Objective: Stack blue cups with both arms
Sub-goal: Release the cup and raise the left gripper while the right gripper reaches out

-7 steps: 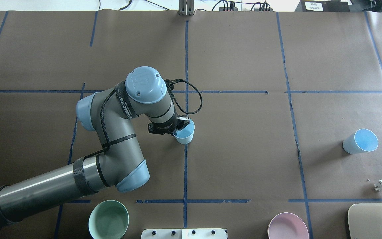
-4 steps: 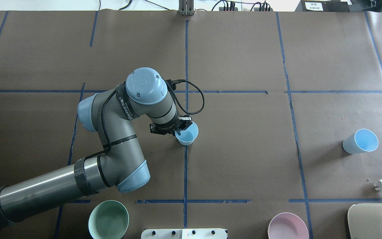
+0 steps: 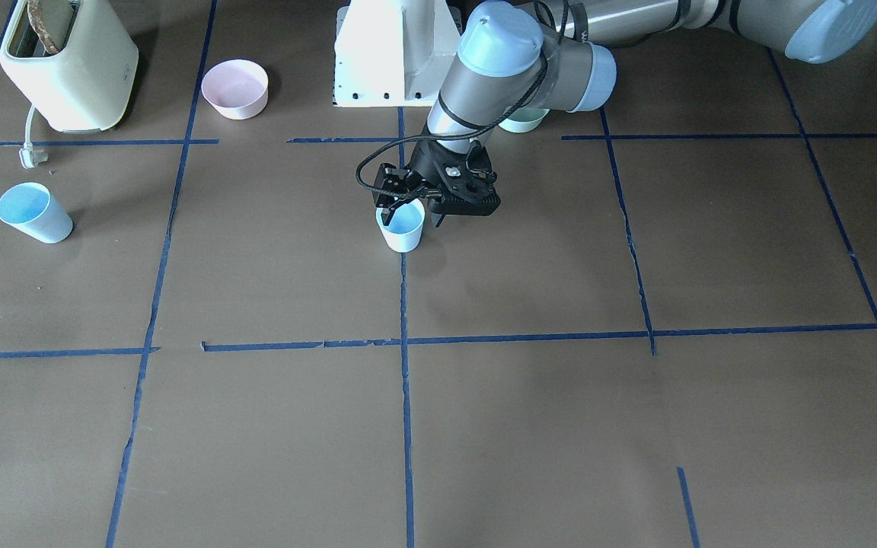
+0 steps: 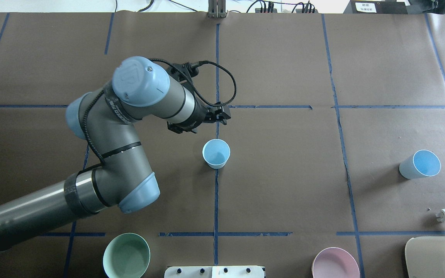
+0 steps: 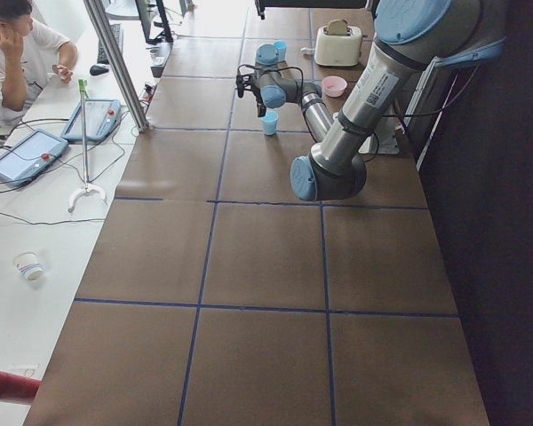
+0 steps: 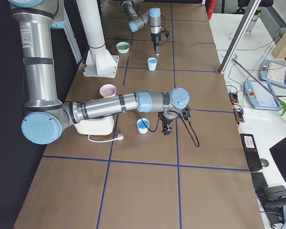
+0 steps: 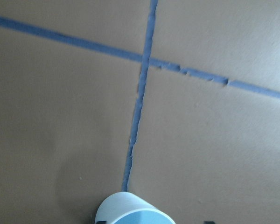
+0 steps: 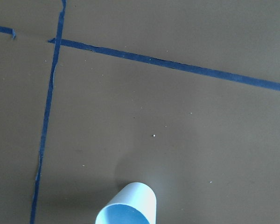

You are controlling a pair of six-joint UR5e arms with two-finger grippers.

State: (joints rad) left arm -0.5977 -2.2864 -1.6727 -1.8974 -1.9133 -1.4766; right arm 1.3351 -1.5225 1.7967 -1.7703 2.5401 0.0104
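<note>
The fingers of the left gripper [image 4: 218, 116] stand apart with nothing between them. They hang above one blue cup [image 4: 216, 153], which stands upright and free at the middle of the counter [image 4: 284, 173], on the tape line [image 4: 216, 200] running from the robot's edge to the far edge. The left wrist view shows that cup's rim low in frame with a dark tip at either side.

The second blue cup [image 4: 419, 165] stands upright near the counter's right edge. It is some way from the robot-side right corner, where a cream toaster [image 3: 73, 72] and a loose white plug [image 4: 444, 215] lie. The right gripper [image 6: 166, 128] hovers just beside this cup, on its far-edge side. I cannot tell whether its fingers are apart or together, because only the side view and a sliver at the overhead's margin show it.

The stacking appears not yet done: the right-edge cup has to be picked up and nested into the middle one. The cups look light and tapered, so a finger meeting the wall off-centre could tip or skid the cup toward the plug. A hard squeeze may bend the thin rim and spoil the fit. The middle cup is unheld, so a descent slightly out of line would knock it over. If the left arm [image 4: 102, 154] hangs there, it risks a clash with the incoming right arm [image 6: 114, 106].
</note>
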